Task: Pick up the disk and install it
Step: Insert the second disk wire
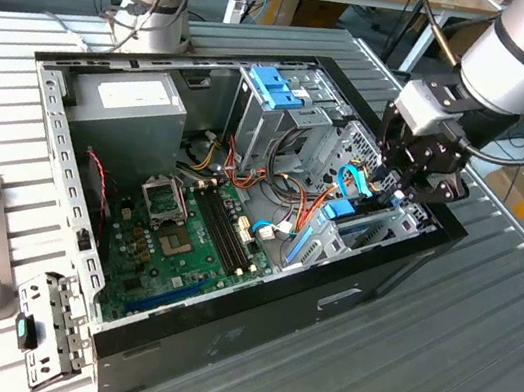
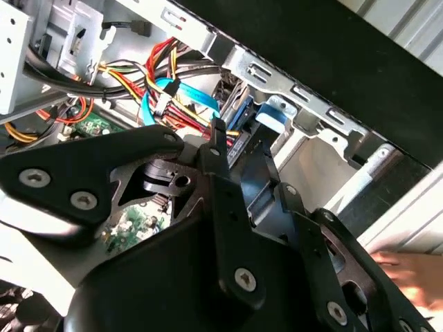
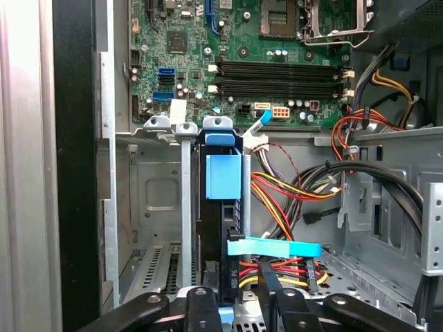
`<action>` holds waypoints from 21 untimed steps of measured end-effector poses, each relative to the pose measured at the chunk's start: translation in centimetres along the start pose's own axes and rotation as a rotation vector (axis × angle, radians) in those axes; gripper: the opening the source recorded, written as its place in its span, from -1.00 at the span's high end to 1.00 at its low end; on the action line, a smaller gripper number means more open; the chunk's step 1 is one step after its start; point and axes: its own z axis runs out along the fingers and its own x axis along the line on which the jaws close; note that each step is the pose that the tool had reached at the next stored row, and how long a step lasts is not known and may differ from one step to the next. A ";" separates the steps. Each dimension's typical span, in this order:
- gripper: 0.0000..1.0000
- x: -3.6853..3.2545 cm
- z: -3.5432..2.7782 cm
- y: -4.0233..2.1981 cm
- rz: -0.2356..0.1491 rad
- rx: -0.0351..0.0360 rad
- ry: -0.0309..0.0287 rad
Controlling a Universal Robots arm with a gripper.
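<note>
**Disk standing in the drive cage, my pincer on its edge**

Going across the open computer case (image 1: pixel 217 335) from the exterior view's left: the grey power supply (image 1: pixel 129 97) sits in the case's far left corner. The green motherboard (image 1: pixel 183 238) lies on the case floor beside it. A light-blue latch piece (image 1: pixel 276 87) is at the case's far wall. At the case's right end my pincer (image 1: pixel 402 180) reaches down into the drive cage (image 3: pixel 159 200).

In the first wrist view the disk (image 3: pixel 220 214) stands on edge in a slot of that cage, between its metal uprights, its blue tab toward the motherboard. My fingers (image 3: pixel 201 304) flank its near edge and look clamped on the disk. So the pick-up is done and the disk is inside the case. Whether it is pushed fully home I cannot tell, and I see no cable plugged into it.
</note>
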 end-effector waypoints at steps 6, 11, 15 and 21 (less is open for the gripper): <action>0.28 -0.21 -2.23 -0.10 0.000 -0.0001 0.0005; 0.28 -0.33 -3.39 -0.15 -0.001 0.0000 0.0101; 0.28 -0.32 -3.42 -0.09 0.000 0.0002 0.0109; 0.28 -0.33 -3.41 0.50 -0.001 0.0001 0.0108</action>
